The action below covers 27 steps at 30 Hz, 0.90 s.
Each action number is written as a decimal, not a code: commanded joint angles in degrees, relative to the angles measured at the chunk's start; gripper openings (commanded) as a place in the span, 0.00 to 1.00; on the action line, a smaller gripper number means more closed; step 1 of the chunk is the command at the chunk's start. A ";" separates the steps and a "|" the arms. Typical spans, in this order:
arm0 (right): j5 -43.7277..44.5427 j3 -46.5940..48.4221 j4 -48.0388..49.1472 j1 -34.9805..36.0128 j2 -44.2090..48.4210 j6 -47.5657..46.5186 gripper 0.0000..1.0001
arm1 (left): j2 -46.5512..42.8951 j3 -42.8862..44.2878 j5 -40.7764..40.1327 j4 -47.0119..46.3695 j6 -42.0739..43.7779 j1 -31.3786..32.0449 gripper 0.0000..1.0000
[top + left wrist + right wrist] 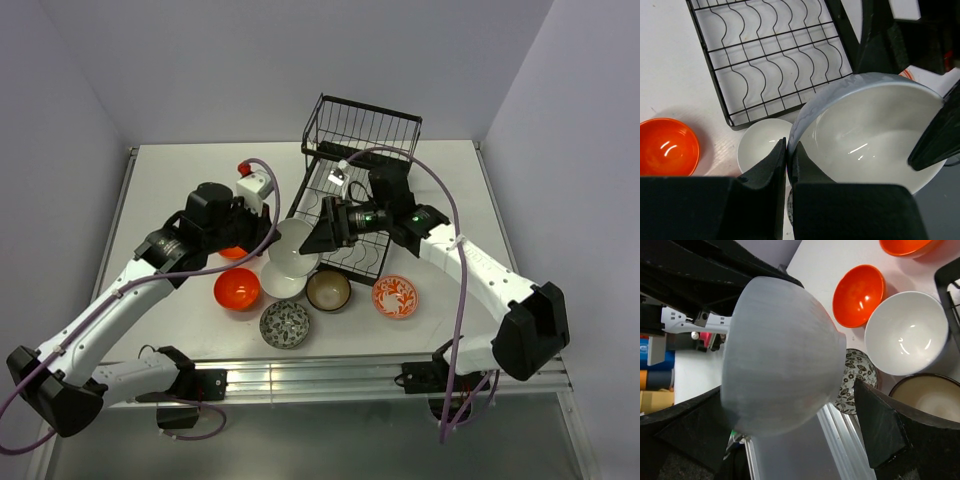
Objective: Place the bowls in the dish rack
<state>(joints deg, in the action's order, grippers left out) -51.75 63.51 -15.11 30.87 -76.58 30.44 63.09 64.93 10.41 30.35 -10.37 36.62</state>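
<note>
I can't read any text, brand, number or sign from my feeds. A small white piece over the dish rack [362, 128] is part of my right arm, not a tag. The blue and orange objects [655, 359] at the left edge of the right wrist view show no lettering I can make out.

Pretty plain setup: a white table [170, 190] boxed in by pale lavender-grey walls, with a back wall [250, 60], left wall [50, 150] and right wall [590, 150]. An aluminium rail [320, 375] runs along the near edge, with grey floor [330, 445] beyond it. The light is soft and even, shadows faint.
</note>
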 commanded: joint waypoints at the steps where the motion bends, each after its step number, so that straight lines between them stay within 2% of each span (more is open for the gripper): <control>1: -1.60 3.11 3.42 1.64 -1.38 1.38 1.00 | -2.71 0.73 3.91 -6.26 -3.07 0.21 0.00; 5: -3.18 5.49 1.93 3.14 -3.40 0.76 1.00 | -2.18 0.38 4.70 -6.79 -4.83 0.12 0.00; 13: -5.29 4.17 3.86 3.58 -3.49 3.49 0.97 | -1.57 -0.50 4.79 -7.85 -6.50 -0.06 0.00; 16: -5.82 3.29 4.39 3.58 -3.32 4.02 0.87 | -1.65 -0.85 4.88 -7.94 -6.77 -0.06 0.00; 19: -6.26 3.38 4.48 3.49 -3.75 4.28 0.70 | -1.66 -0.94 5.23 -7.85 -6.86 -0.15 0.00; 20: -6.26 3.55 4.31 3.58 -4.02 4.02 0.59 | -1.65 -0.85 4.97 -7.76 -6.94 -0.15 0.00; 22: -6.09 3.73 3.95 3.49 -4.19 3.76 0.50 | -1.74 -0.94 5.05 -7.76 -6.77 -0.15 0.00; 23: -5.91 3.73 3.86 3.49 -4.20 3.58 0.41 | -1.83 -1.12 4.88 -7.67 -6.68 -0.23 0.00; 24: -5.82 3.73 3.86 3.49 -4.20 3.49 0.36 | -1.83 -1.38 4.62 -7.67 -6.51 -0.15 0.01; 27: -5.21 3.82 3.34 3.49 -4.72 2.79 0.18 | -1.57 -1.73 4.18 -7.41 -6.07 -0.23 0.10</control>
<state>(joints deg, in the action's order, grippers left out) -53.60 65.98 -14.44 33.61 -80.97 33.98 62.50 63.35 13.56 27.29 -15.16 36.36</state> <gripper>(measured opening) 0.757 0.105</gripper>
